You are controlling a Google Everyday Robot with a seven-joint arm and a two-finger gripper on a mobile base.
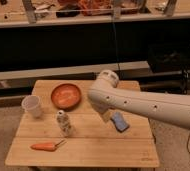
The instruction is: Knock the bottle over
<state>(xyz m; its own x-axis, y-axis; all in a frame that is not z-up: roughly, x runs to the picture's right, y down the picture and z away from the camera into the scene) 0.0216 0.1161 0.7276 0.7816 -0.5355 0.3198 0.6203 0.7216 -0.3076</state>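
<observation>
The bottle (pixel 63 122) stands upright on the table (pixel 100 150), roughly halfway between the far and near edges and closer to the left edge, as the camera sees it, than to the right. It is clear of its neighbours: the orange bowl (pixel 66 96) lies behind it toward the far edge, the white cup (pixel 32 106) stands near the left edge, and the carrot (pixel 45 146) lies toward the near-left corner. That open ground probably means a sideways push could topple it without disturbing anything else.

The arm (pixel 143 102) reaches in from the right edge and bends over the middle of the table. The gripper (pixel 106 116) hangs below that bend, tucked under the arm, just beside a blue sponge (pixel 120 122) and well apart from the bottle. Whether it is clenched or released I cannot tell. It seems too high yet for a sweep leftward to meet the bottle's side.

The bottle is small and whitish, with a rounded white cap and a pale mottled label, slimmer than the cup; being tall and narrow, it should tip easily
</observation>
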